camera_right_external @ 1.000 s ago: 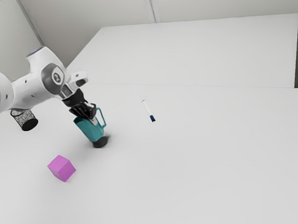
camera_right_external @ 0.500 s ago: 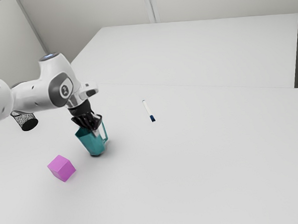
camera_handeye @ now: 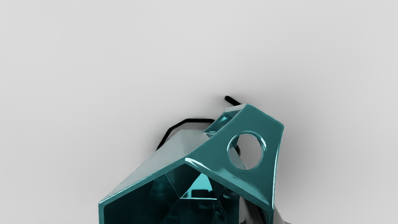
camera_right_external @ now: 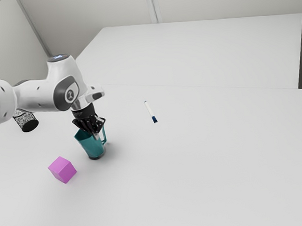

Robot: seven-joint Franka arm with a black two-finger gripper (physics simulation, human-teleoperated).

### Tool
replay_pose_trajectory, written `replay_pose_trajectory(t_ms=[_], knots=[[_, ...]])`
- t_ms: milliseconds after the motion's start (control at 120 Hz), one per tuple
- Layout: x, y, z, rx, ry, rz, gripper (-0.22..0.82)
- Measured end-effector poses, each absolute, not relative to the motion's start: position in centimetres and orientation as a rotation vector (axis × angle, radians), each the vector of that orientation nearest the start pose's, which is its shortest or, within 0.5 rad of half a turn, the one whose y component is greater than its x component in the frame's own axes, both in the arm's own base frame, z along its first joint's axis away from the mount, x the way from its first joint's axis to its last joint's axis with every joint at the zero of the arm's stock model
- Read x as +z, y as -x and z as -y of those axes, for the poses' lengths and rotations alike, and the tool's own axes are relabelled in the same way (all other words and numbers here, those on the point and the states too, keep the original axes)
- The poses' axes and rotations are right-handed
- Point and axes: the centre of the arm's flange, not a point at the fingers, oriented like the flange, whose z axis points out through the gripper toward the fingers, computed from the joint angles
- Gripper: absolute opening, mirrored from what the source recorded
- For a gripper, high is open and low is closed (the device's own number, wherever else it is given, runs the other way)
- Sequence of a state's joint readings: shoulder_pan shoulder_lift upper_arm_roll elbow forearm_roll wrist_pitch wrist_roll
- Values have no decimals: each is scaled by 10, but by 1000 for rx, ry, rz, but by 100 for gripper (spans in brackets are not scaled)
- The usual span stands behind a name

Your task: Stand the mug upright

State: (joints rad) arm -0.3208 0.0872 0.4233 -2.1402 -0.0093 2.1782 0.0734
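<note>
While gripper [camera_right_external: 96, 133] grasps rim, mug [camera_right_external: 93, 146] leans a bit

Teal mug is on or just above the table [camera_right_external: 219, 155], can't tell which; base down, mouth up, tipped slightly to the exterior view's left. Gripper pinches the mug's wall by the handle [camera_right_external: 104, 136], one finger [camera_handeye: 246, 209] inside, one outside. Pink cube [camera_right_external: 62, 170] near mug. Marker [camera_right_external: 150, 112] lies well apart, toward the exterior view's right. Black mesh cup [camera_right_external: 26, 121] sits at the exterior view's left, behind the cube.
</note>
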Motion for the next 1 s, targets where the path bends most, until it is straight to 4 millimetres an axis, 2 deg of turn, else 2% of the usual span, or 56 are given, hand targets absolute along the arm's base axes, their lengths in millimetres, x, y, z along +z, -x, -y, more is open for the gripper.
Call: replay_pose_trajectory(t_ms=[183, 367, 550, 708, 833, 1000], knots=[[351, -545, -54, 104, 3095, 99, -18], [350, -547, -51, 98, 3081, 123, -17], [353, -548, -51, 86, 3079, 146, 23], [365, -553, -47, 48, 3082, 149, 42], [389, -561, -45, -24, 3068, 127, 50], [460, -581, -44, -160, 3020, 39, 56]])
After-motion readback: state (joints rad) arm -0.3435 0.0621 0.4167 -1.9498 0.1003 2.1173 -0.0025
